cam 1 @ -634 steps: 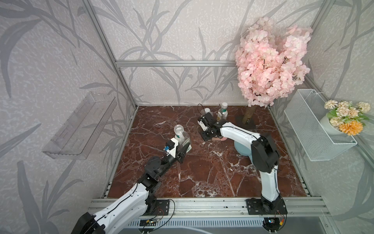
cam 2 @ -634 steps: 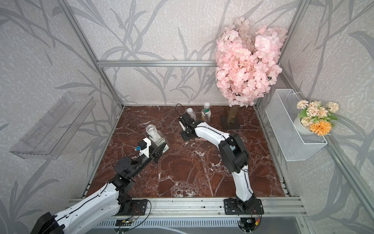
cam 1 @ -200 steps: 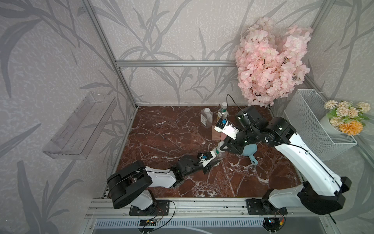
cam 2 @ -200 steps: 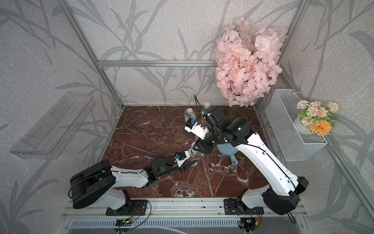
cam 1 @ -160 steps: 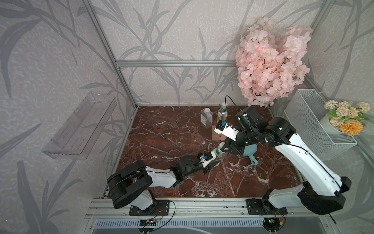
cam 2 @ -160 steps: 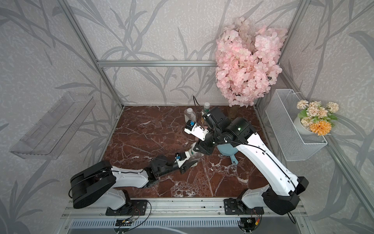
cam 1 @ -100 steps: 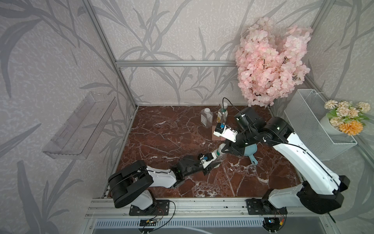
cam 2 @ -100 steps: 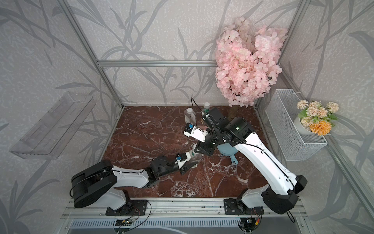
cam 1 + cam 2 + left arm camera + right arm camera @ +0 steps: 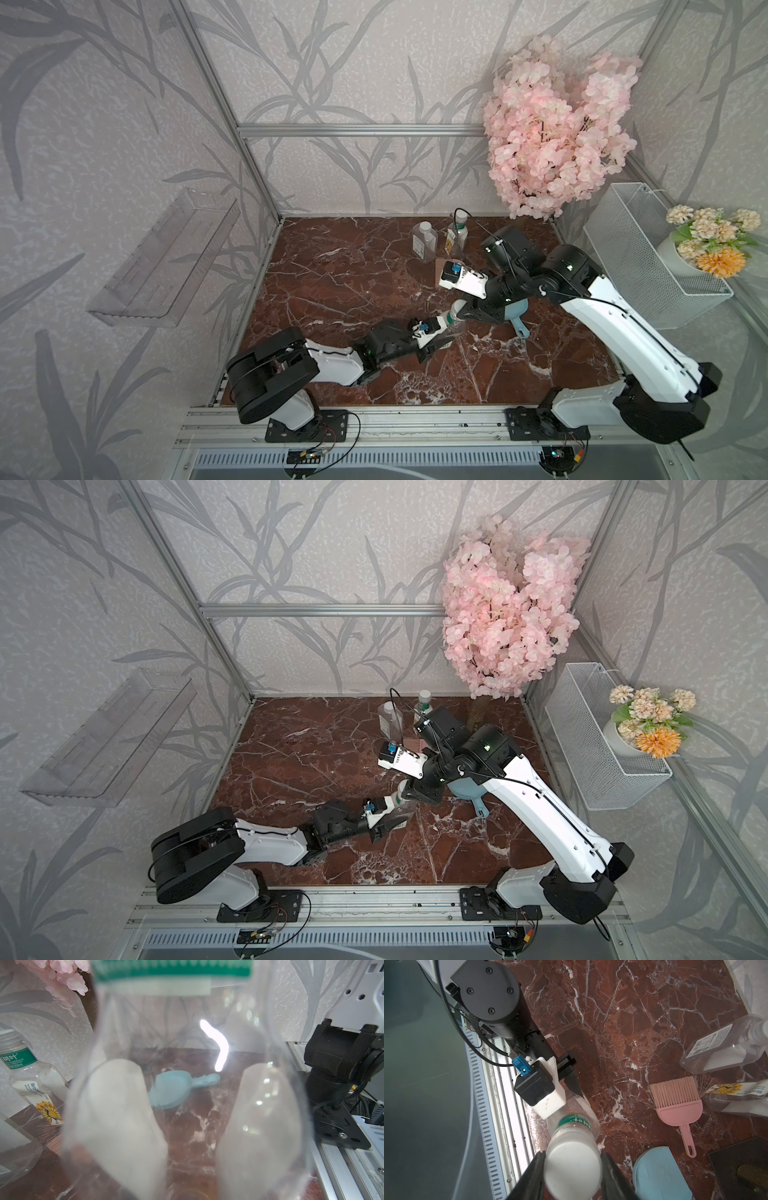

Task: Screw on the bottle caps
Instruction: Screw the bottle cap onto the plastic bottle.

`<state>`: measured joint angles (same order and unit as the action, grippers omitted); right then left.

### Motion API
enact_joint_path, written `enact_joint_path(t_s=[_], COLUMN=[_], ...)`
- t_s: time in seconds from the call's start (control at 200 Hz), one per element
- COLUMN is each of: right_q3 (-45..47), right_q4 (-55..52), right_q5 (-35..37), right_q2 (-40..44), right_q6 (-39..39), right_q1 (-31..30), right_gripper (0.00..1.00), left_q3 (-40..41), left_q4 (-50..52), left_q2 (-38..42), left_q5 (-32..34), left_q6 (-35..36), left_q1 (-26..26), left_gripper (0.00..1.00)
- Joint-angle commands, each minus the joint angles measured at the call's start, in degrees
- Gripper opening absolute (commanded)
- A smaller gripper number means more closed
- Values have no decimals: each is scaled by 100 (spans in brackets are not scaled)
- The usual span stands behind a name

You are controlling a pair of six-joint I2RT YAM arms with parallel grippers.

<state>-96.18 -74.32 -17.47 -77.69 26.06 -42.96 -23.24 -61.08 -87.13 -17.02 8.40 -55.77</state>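
As right jaws pinch, cap [image 9: 572, 1169] (white) sits between.

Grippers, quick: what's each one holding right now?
Left gripper: closed on the body of the round clear plastic bottle with the green label.
Right gripper: closed on the small round white plastic cap atop that bottle.

Tabletop [image 9: 353, 270]: red-brown marble, white veins.
Pink brush [image 9: 675, 1101]: lying flat on the marble.
Blue dustpan [image 9: 658, 1174]: flat, near the brush's handle, not touching it.
Blossom tree [image 9: 552, 137]: pink, upright, back right corner.
Wire basket [image 9: 648, 257]: white, on the right wall.
Flower pot [image 9: 670, 261]: white, cream and orange blooms, inside the basket.
Clear shelf [image 9: 166, 257]: on the left wall.
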Motion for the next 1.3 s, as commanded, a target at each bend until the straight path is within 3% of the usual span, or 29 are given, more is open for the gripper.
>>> enact_joint_path(t_s=[0.0, 0.1, 0.86, 1.145, 1.295], right_q3=[188, 213, 77, 222, 266], right_q4=[-68, 48, 317, 583, 785], right_q5=[-328, -342, -686, -892, -967], right_q2=[33, 70, 66, 289, 435], right_q6=[72, 65, 128, 118, 88], right_q1=[-98, -85, 182, 292, 357], right_gripper=[36, 43, 47, 68, 85], left_q3=[-209, -189, -154, -207, -233], left_q4=[-709, -721, -789, -766, -752], left_q2=[118, 124, 83, 13, -32], left_q5=[3, 5, 32, 12, 6], left_q6=[-137, -133, -128, -155, -189], left_q1=[-13, -13, -13, -13, -13], left_gripper=[31, 31, 31, 32, 32])
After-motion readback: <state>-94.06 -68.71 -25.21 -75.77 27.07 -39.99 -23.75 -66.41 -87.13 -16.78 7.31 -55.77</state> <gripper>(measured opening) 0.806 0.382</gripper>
